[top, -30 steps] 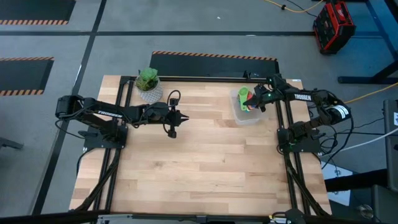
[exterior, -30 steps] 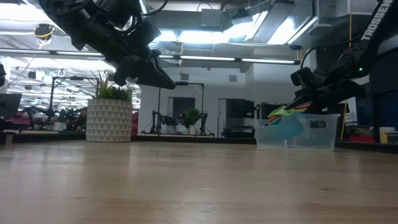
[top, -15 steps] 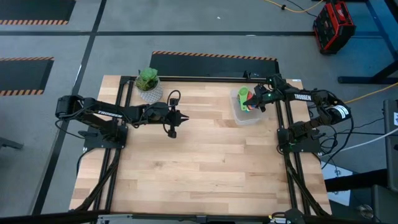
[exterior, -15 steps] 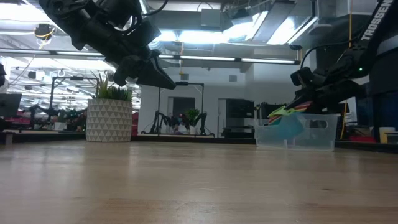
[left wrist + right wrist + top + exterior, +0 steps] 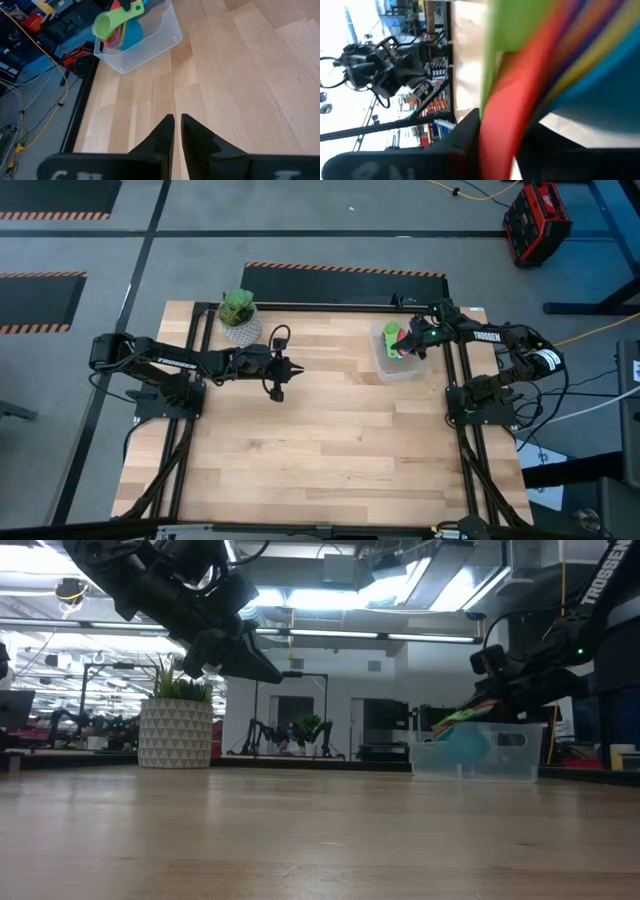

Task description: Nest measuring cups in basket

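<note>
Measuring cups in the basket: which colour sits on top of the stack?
The green cup, uppermost on the stack in the basket, its bowl jutting past the rim; red, yellow and blue cups lie beneath it.

Even overhead light — ceiling glare in low view — right wrist view blurred.

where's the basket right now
In the high view the basket sits near the table's far right edge, beside the right arm's base frame, with the stacked measuring cups in it, held by the right hand; the potted plant stands far off left.
</note>
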Controlling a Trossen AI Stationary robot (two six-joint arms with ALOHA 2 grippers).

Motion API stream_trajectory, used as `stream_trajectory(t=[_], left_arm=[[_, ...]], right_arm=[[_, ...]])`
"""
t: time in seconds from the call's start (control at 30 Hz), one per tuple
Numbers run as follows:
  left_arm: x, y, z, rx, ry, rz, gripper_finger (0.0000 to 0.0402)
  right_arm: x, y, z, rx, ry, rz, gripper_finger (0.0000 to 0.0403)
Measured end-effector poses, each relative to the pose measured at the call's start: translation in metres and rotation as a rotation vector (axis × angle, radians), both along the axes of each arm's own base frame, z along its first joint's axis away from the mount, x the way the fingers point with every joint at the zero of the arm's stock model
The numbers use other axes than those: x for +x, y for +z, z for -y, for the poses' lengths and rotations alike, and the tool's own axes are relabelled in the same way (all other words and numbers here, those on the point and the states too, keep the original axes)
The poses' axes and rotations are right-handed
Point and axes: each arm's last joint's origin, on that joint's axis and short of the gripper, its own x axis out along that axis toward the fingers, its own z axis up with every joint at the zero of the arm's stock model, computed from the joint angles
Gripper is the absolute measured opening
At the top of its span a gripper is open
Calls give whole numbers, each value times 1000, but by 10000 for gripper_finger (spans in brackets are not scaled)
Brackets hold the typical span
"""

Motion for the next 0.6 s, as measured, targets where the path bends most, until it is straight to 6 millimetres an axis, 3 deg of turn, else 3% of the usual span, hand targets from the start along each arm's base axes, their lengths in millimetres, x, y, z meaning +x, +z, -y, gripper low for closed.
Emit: stream_trajectory(t=[0.27,0.6], left_arm=[[0,0,0,0,0,0,27],[0,0,0,0,0,0,27]], right_arm=[[1,1,1,2,-7,0,200],[1,1,2,43,-30,-8,201]])
